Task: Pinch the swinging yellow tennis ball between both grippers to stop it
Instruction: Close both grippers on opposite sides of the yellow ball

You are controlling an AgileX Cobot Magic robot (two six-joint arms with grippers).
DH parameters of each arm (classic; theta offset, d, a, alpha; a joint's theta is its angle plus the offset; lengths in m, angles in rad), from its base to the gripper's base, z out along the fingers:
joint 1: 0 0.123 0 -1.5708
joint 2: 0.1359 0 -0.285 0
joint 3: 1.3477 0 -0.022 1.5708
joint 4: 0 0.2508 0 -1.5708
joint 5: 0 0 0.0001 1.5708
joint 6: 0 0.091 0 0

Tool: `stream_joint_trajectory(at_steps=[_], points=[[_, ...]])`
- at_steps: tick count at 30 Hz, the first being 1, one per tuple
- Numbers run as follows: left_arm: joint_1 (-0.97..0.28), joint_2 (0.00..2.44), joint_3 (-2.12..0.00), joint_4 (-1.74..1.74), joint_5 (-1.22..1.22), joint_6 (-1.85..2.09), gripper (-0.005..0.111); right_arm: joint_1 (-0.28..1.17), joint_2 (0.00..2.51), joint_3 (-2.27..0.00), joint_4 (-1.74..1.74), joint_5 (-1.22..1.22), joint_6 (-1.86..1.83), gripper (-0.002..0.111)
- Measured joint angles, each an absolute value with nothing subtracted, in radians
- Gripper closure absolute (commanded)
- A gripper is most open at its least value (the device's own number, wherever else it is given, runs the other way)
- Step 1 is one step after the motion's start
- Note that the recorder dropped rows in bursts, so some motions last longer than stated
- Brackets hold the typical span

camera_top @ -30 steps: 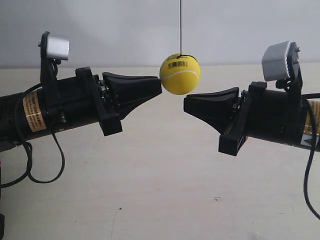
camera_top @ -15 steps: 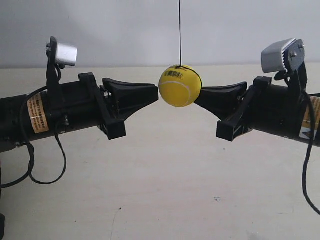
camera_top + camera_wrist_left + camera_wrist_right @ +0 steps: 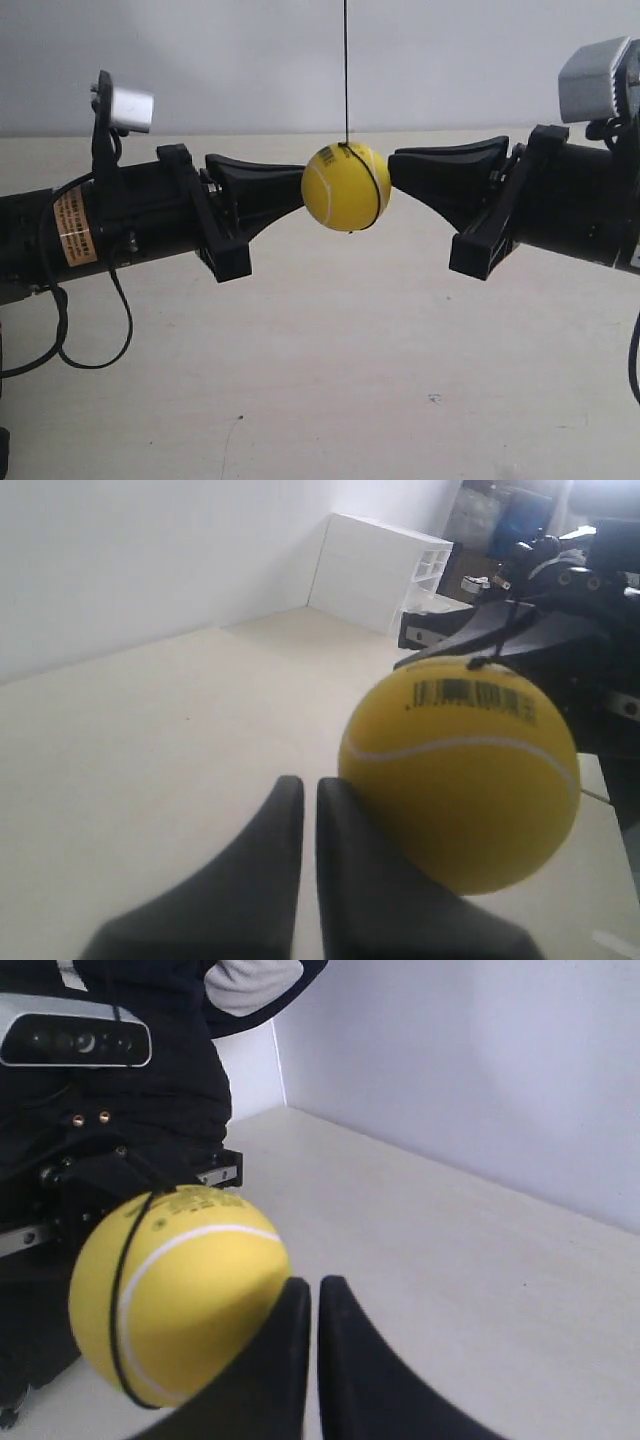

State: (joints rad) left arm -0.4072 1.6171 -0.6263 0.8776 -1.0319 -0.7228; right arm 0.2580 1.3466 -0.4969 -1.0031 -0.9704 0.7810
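Left gripper (image 3: 308, 783) and right gripper (image 3: 313, 1285): my jaws closed to a slit, holding nothing, tips touching the yellow tennis ball (image 3: 346, 187) from opposite sides. Ball sits at exterior-frame centre on a black string (image 3: 346, 70), above the beige surface (image 3: 320, 380).

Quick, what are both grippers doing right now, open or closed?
Left gripper: closed, tip against the yellow tennis ball.
Right gripper: closed, tip against the ball.

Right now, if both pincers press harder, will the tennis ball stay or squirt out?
Probably squirts: the ball is round, and the left pincer and right pincer meet it off-centre with narrow shut tips. Hung on the string, it should swing aside, not fall.
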Motion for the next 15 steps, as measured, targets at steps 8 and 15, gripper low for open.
stream_joint_trajectory(at_steps=[8,15], points=[[-0.407,1.617,-0.626,0.87,-1.058,-0.72,0.102,0.258,1.347,-0.497,-1.041,-0.971,0.811,0.108],[-0.407,1.617,-0.626,0.948,-1.071,-0.72,0.102,0.258,1.347,-0.497,-1.058,-0.971,0.824,0.108]])
